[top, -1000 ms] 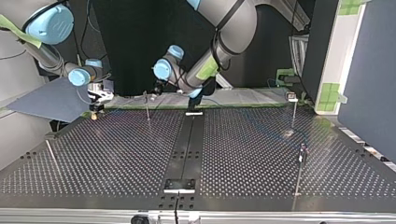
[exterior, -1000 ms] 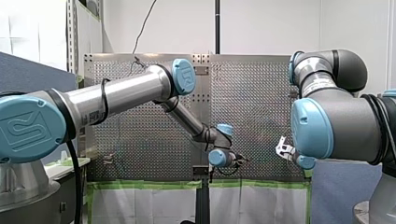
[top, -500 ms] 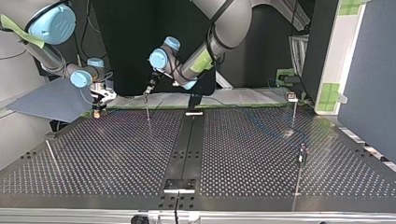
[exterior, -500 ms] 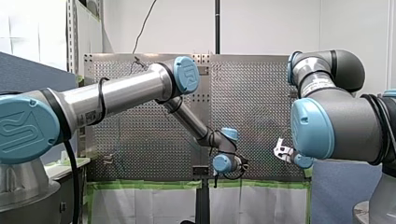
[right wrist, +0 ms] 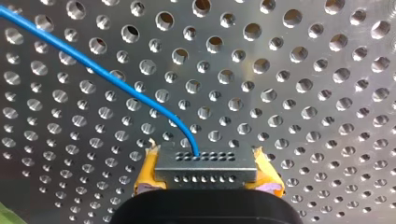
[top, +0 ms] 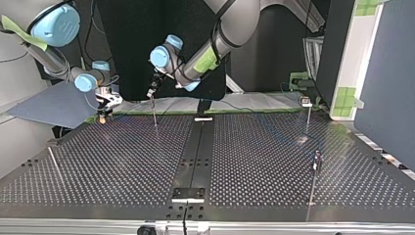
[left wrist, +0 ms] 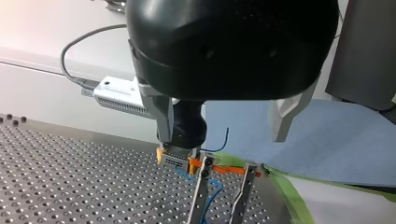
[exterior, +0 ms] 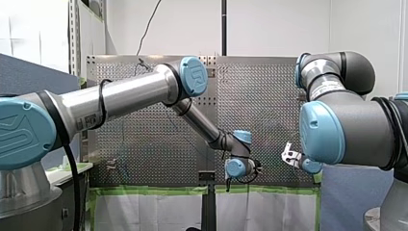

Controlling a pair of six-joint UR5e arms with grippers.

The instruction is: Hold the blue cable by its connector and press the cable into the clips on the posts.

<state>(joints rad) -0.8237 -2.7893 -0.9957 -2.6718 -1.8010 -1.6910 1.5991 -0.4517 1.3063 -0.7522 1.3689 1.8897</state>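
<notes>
A: Where's the cable?
B: Blue cable (right wrist: 116, 84) runs out of the connector (right wrist: 205, 164). Our right tool (right wrist: 208, 181) is clamped on that connector, a yellow pad (right wrist: 148, 177) on either side. The top view puts it at the far edge of the worktop (top: 122, 161), well to that view's left of the dark centre strip (top: 195, 152).
A: Left side?
B: Our left tool (left wrist: 221, 140) is spread wide with nothing in it. It hangs over the thin post (top: 154, 113) just left of the strip, near the far edge. In the left wrist view an orange piece (left wrist: 224, 169) sits at the post's top and the cable dips just beside it. We can't tell if it's seated in a clip.
A: Surface?
B: Perforated metal all over, with holes in a regular grid. The strip runs from the near edge to the far edge. Right of the strip we see two more posts, one (top: 308, 115) near the far edge and one (top: 314, 169) nearer the camera. Green tape (exterior: 159, 191) runs along the worktop's edge on the arms' side.
A: Room?
B: In the front view there's a white wall (exterior: 279, 24) past the worktop and a black pole (exterior: 223, 26) roughly in line with the strip. In the top view a blue sheet (top: 44, 105) lies far left of the strip, beside the right tool. Far right of the strip are a white upright (top: 362, 54) with green tape squares and a blue-grey panel (top: 389, 88).
</notes>
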